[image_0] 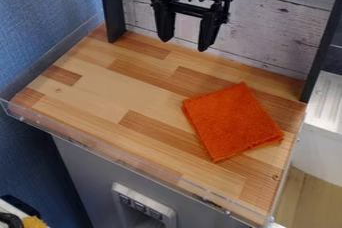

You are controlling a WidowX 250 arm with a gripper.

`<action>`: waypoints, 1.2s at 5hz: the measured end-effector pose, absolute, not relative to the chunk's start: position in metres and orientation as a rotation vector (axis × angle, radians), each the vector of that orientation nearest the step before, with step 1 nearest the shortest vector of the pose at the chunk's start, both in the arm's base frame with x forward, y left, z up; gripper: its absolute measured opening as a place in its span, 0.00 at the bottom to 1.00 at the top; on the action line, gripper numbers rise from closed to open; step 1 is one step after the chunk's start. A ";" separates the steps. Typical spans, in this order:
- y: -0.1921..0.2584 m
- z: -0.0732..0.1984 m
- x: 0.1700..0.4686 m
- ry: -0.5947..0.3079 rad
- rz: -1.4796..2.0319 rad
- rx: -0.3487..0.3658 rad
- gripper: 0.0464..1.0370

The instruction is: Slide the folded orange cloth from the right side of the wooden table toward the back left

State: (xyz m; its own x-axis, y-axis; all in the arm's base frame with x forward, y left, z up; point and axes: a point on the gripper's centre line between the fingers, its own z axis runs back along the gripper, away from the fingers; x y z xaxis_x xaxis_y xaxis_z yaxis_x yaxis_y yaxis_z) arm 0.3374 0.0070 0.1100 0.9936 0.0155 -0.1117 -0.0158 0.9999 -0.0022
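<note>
Whitewashed planks (274, 17) rise behind a counter (100, 92) of light and darker wood blocks, with a dark post (111, 9) by its far left corner and another (322, 47) by its far right one. Blue wall (47, 27) covers the left side. Above the far edge, left of its middle, hangs the black gripper (184, 45), pointing down. Its fingers (165, 24) are spread, with an open gap between them, and they hold nothing.

An orange cloth (234, 122) lies flat on the right half of the counter, turned at an angle to the edges. It looks folded, with layers showing along its near side. One corner points toward the far edge; another comes near the right edge. The gripper is well apart from it.

A clear strip (93, 147) runs along the near edge, above a grey front (83, 172) bearing a pale panel (171, 216). Beyond the right edge are a white ridged surface (327, 92) and wooden floor (304, 192).
</note>
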 end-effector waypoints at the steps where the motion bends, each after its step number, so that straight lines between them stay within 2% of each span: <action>1: 0.002 0.101 0.332 0.127 0.050 -0.001 0.96; 4: -0.038 0.105 0.323 -0.014 0.223 0.013 0.96; 6: -0.067 0.101 0.324 -0.067 0.328 0.012 0.96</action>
State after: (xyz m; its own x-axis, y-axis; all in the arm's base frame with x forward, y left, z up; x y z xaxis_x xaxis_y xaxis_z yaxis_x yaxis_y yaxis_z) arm 0.3236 -0.0673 0.1008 0.9445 0.3215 0.0675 -0.3223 0.9466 0.0011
